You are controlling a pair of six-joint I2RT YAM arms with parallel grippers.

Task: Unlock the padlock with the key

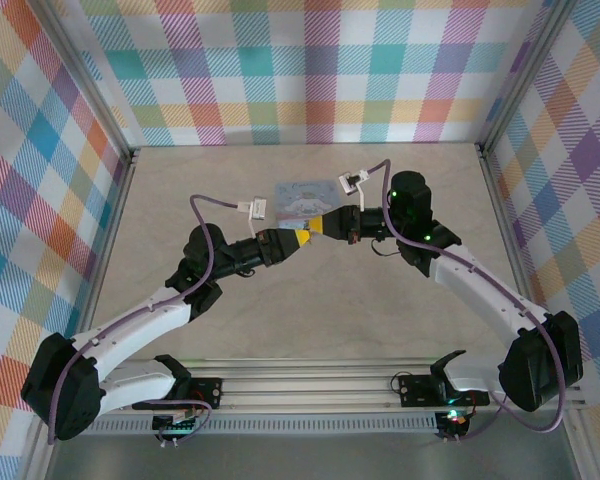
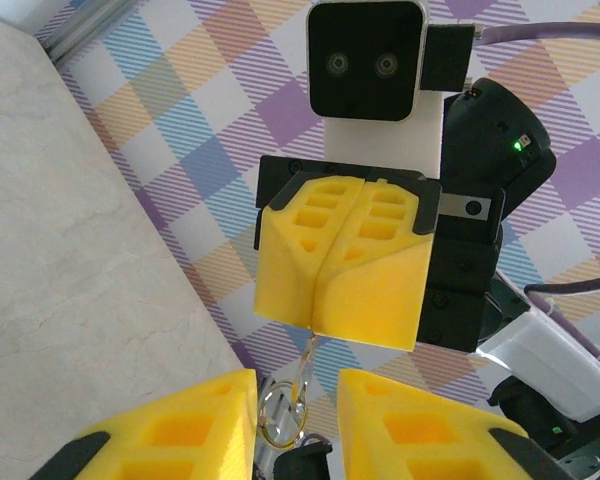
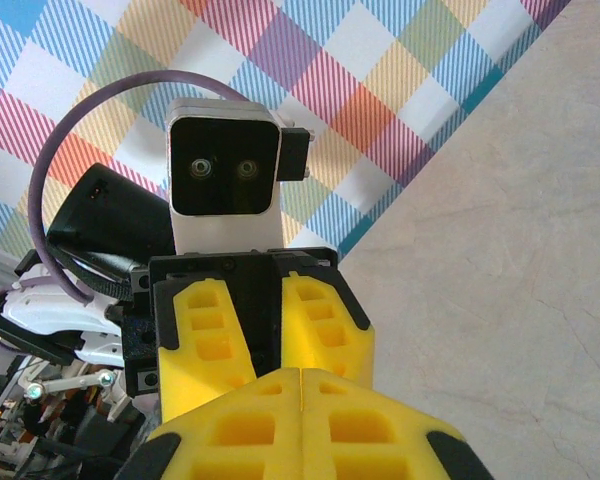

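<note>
Grippers nose to nose mid-table (image 1: 200, 180). R gripper (image 1: 327, 226) clenched on key (image 2: 309, 350), thin blade poking out at the seam of its fingertips. L gripper (image 1: 300, 239) released, jaws apart, w/ key ring (image 2: 280, 415) in the gap, nearer the 9 o'clock finger (image 2: 195, 430). Tin (image 1: 305, 190) just beyond them at 12 o'clock. Bare tabletop at 3, 6 & 9 o'clock. Walls (image 1: 310, 70) well apart from both grippers.

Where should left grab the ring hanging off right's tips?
Likely the free loop of the ring, coming straight on from the left gripper's side: it dangles off a thin metal piece pinched in the shut right gripper, between the left fingers.
</note>
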